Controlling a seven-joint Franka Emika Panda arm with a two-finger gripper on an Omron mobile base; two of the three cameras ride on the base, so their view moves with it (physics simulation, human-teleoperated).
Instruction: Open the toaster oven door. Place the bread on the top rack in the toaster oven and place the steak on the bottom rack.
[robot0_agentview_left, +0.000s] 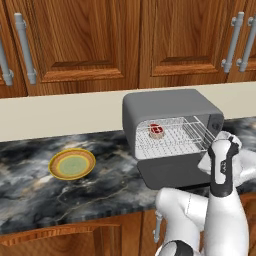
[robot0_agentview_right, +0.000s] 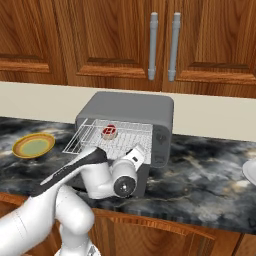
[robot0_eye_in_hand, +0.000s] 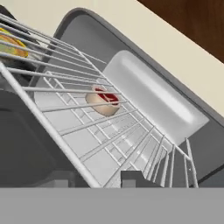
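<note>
while the toaster oven door (robot0_agentview_left: 172, 172) already lay flat open, you had the steak (robot0_agentview_left: 156, 130) on a wire rack (robot0_agentview_left: 172, 140) inside the toaster oven (robot0_agentview_left: 167, 107), at about 11 o'clock of the opening. by my judgement you were finishing the steak step; next called for backing clear. the gripper (robot0_eye_in_hand: 94, 180) sat by the rack's edge; i couldn't tell its spread, and it seemingly held nothing.
</note>
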